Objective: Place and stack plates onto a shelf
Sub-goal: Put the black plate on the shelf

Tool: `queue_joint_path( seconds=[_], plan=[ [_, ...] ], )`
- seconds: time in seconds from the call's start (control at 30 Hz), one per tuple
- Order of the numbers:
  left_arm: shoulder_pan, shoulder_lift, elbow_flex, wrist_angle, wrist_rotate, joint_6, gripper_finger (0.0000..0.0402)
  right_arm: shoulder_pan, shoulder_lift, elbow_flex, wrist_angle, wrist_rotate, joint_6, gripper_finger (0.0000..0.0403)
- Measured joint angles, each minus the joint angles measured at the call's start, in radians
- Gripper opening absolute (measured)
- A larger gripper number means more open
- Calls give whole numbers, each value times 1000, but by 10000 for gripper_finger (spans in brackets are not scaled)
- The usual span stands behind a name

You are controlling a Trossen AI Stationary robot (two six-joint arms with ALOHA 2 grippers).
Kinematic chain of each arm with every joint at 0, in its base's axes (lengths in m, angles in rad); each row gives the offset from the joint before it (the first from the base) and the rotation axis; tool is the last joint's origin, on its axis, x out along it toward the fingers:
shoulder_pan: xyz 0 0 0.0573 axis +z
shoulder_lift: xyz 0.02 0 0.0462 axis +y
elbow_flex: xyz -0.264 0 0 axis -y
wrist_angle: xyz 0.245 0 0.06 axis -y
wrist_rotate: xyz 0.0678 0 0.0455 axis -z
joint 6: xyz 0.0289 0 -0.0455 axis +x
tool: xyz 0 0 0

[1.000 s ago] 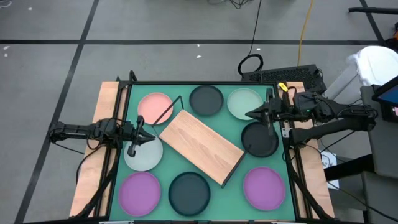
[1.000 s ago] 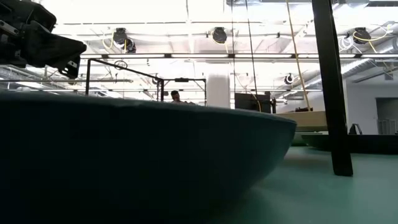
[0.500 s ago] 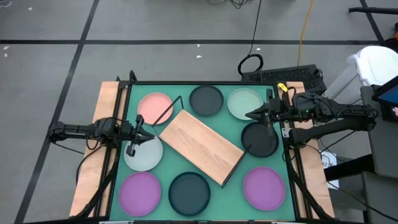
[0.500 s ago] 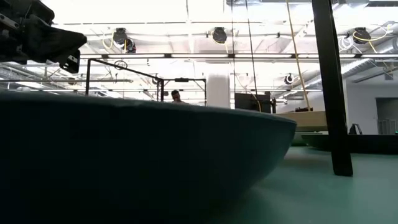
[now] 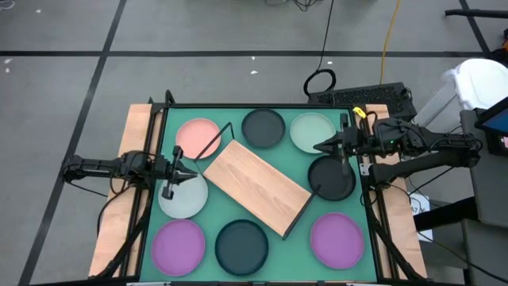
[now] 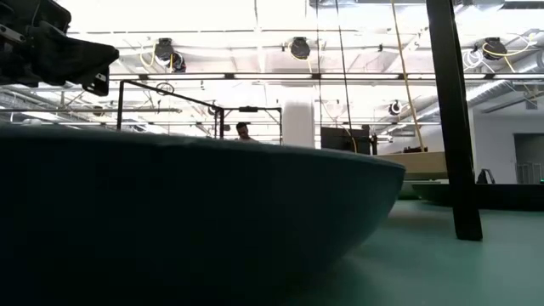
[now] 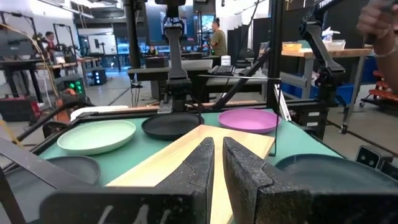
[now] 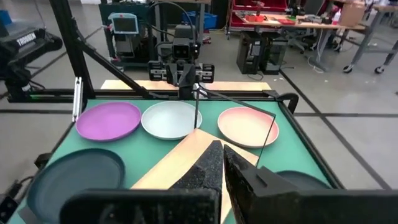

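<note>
The light wood shelf [image 5: 255, 187] lies diagonally at mid-table, its black wire frame [image 6: 450, 119] standing at its ends. Eight plates rest flat on the green mat around it: pink [image 5: 197, 137], dark [image 5: 263, 127], pale grey-green [image 5: 313, 131], dark [image 5: 331, 177], purple [image 5: 336, 238], dark [image 5: 242, 245], purple [image 5: 178, 245] and pale grey-green [image 5: 182, 195]. My left gripper [image 5: 184, 171] hovers shut over the far edge of the left pale plate, pointing at the shelf [image 7: 186, 162]. My right gripper [image 5: 321, 146] hovers shut between the right pale plate and the dark one.
Black frame rails run along the mat's left, far and right edges [image 5: 238, 106]. The near dark plate [image 6: 187, 212] fills the low view's foreground. A black box with cables [image 5: 373, 97] sits beyond the far right corner. People stand in the room behind [image 7: 217, 37].
My left gripper has risen slightly, as the low view shows. Plates and shelf have stayed put.
</note>
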Motion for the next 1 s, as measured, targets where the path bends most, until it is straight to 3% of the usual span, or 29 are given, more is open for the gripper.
queue_joint_path(
  seconds=[0.2, 0.33, 0.7, 0.87, 1.0],
  plan=[
    [0, 0, 0, -2, -128, 84, 40, 0, 0, 0, -31, 1, -87, 0],
    [0, 0, 0, -6, -230, 46, 40, 0, 0, -1, -56, 1, -110, 0],
    [0, 2, 7, -25, -210, 38, 40, 0, -4, -1, -60, -1, -43, 0],
    [0, 41, 109, -17, -200, -33, 40, 0, -4, -1, -61, -1, -8, 0],
    [0, 152, 298, -69, -198, -65, 40, 0, -4, -1, -49, 0, -6, 0]
  ],
)
